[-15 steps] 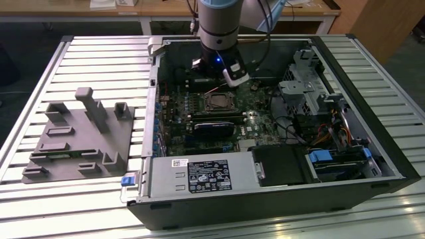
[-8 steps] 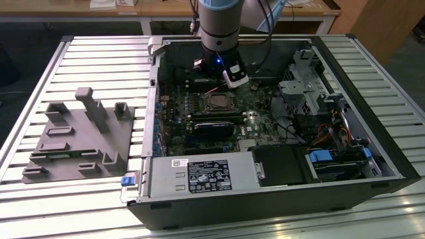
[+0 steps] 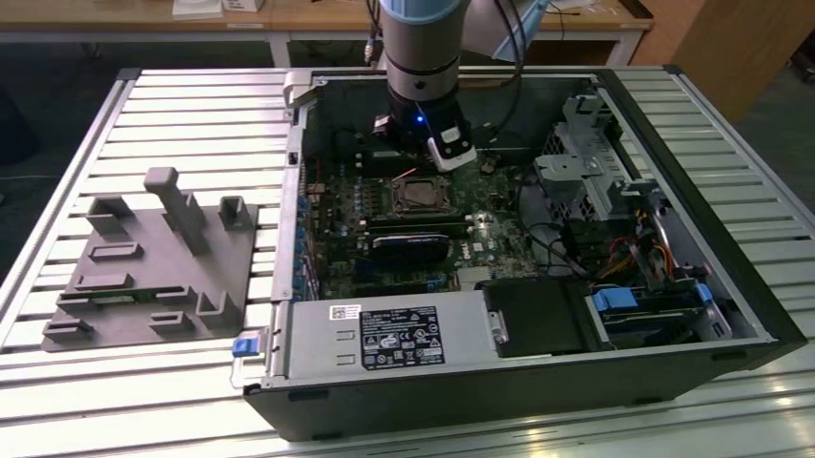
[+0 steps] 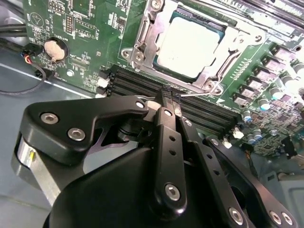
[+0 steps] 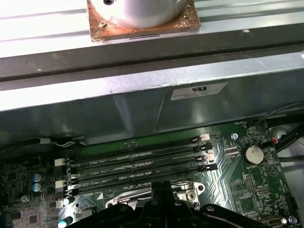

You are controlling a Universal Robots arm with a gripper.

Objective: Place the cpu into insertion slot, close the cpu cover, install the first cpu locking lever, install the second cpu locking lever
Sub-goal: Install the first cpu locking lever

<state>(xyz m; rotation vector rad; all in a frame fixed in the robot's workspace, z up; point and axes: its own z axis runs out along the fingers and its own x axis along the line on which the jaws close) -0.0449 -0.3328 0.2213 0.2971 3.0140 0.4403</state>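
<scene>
Gripper [image 4: 167,100] hung low inside the open computer case [image 3: 510,396], fingers drawn together just by what looked like the thin wire locking lever [image 4: 192,94] running along the socket's edge. The tight pinch was probably meant to keep so slim a wire from slipping. The cpu [image 4: 190,45] lay flat in the insertion slot [image 3: 417,197], its silver top showing through the cut-out of the cpu cover [image 4: 145,38], which was folded down over it. Chip and cover judged done, lever work in hand. In the exterior view the slot sat at about 6 o'clock from the gripper, just beside it. Long black memory slots [image 4: 137,85] lay close under the fingertips, leaving little room to swing. A dark expansion card [image 3: 410,250] sat at 6 o'clock from the slot, with the power supply [image 3: 382,339] beyond it. Drive cage [image 3: 586,181] and loose cables [image 3: 624,258] crowded the 3 o'clock side. A grey fixture [image 3: 140,267] rested on the slatted table [image 3: 191,105] at 9 o'clock, well apart from the work.
</scene>
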